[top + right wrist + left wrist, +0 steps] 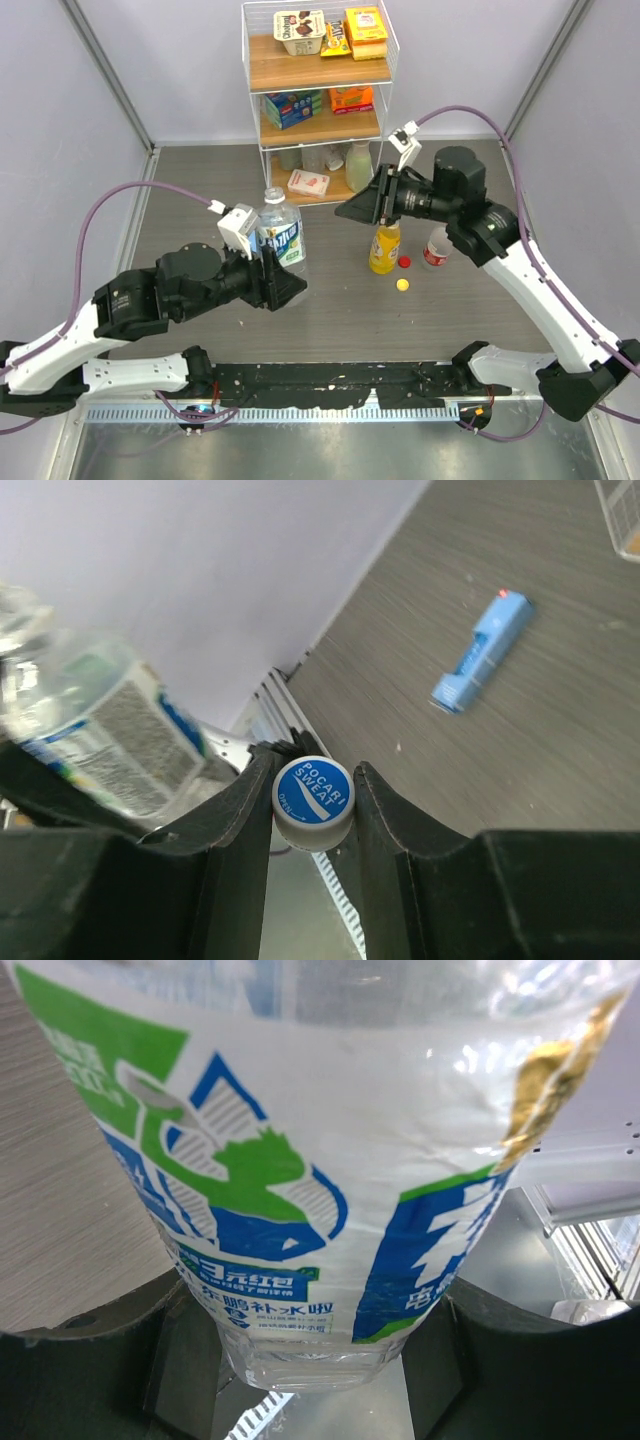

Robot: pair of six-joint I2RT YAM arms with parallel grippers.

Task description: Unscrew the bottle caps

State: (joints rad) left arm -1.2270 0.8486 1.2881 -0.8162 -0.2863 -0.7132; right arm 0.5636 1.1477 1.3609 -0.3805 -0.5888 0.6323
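At the left, the blue-label bottle point(280, 235) is being grasped by the left gripper point(283, 283). In the left wrist view its fingers point(90, 1380) are pressing either side of the lower body, just under the label. The base is not resting on the table point(330, 320). The thin clear wall is being judged soft and easily dented, and the label film slippery. A hold low on the ribbed base is therefore being judged safest, since the neck looks bare and a hard squeeze could push liquid out.

Further right, a blue cap point(313, 790) is being pinched by its ribbed rim in the right gripper point(350, 208), well apart from that bottle. Small, stiff and light, it is being judged easy to let slip. Below the gripper the juice bottle point(383, 248) is standing, with the red cap point(404, 262) and yellow cap point(402, 284) lying just beside it and the red-label bottle point(436, 248) near.
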